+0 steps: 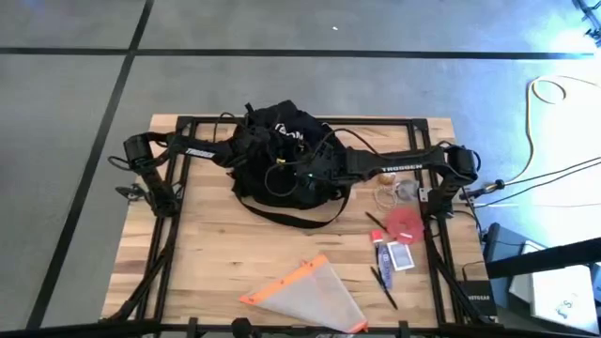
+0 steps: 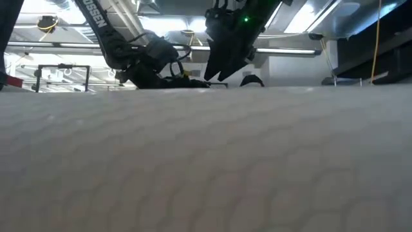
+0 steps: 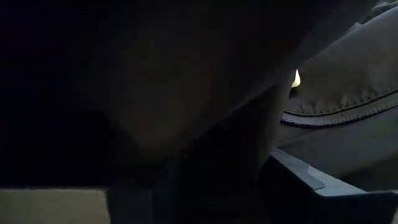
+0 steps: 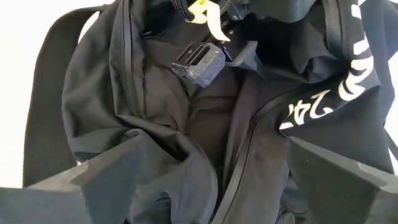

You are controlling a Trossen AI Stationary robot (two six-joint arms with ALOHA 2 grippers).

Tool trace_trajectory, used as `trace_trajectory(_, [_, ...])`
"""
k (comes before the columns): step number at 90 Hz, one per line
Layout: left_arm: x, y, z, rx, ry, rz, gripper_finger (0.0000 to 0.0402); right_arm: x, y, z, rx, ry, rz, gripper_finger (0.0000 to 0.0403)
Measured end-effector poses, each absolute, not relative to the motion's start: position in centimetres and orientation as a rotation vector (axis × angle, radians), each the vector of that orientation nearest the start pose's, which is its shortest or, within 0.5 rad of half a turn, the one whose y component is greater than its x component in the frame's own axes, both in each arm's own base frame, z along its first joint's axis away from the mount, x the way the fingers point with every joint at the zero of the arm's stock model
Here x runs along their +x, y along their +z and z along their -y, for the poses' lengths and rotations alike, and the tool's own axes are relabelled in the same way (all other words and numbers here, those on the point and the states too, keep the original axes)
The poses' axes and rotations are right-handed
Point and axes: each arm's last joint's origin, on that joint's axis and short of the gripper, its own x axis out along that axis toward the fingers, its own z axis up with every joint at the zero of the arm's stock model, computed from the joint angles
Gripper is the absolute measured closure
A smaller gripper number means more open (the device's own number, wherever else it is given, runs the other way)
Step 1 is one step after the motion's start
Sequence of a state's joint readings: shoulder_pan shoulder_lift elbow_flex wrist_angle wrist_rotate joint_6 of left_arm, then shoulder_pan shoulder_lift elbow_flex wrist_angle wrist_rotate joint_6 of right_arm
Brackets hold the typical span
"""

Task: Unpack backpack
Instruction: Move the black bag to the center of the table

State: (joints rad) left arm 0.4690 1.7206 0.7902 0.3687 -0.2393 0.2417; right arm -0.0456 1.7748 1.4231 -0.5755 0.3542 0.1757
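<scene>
The pale wooden tabletop [image 1: 235,253] sits on a grey floor crossed by dark lines. From above, the backpack [image 1: 282,160] lies at the far middle of it, and both my arms reach in over it from either side. An orange-trimmed pouch [image 1: 310,296] lies at the near edge, with small items to its right. From table height, my right jaws [image 2: 222,67] hang above the bag, spread apart. Past my left wrist I see only dark fabric pressed close; I cannot tell how my left jaws [image 1: 246,155] stand. Past my right wrist, my fingers [image 4: 339,177] stand wide apart over the unzipped opening.
</scene>
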Motion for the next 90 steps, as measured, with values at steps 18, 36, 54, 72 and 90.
trace_trajectory(18, [29.58,15.28,-15.76,0.16,0.616,-0.649,0.0227,38.03,25.8,2.74,0.018,-0.45,-0.885,0.0036])
trace_trajectory(36, [29.58,15.29,-15.76,0.16,0.616,-0.649,0.0227,38.02,25.8,2.75,0.018,-0.45,-0.885,0.0036])
trace_trajectory(54, [29.58,15.29,-15.76,0.16,0.616,-0.649,0.0227,38.02,25.8,2.75,0.018,-0.45,-0.885,0.0036])
trace_trajectory(72, [29.58,15.29,-15.76,0.16,0.616,-0.649,0.0227,38.13,25.88,2.76,0.02,-0.449,-0.871,0.0036])
trace_trajectory(90, [29.58,15.29,-15.75,0.16,0.616,-0.649,0.0227,39.01,26.48,2.78,0.051,-0.45,-0.757,0.0036])
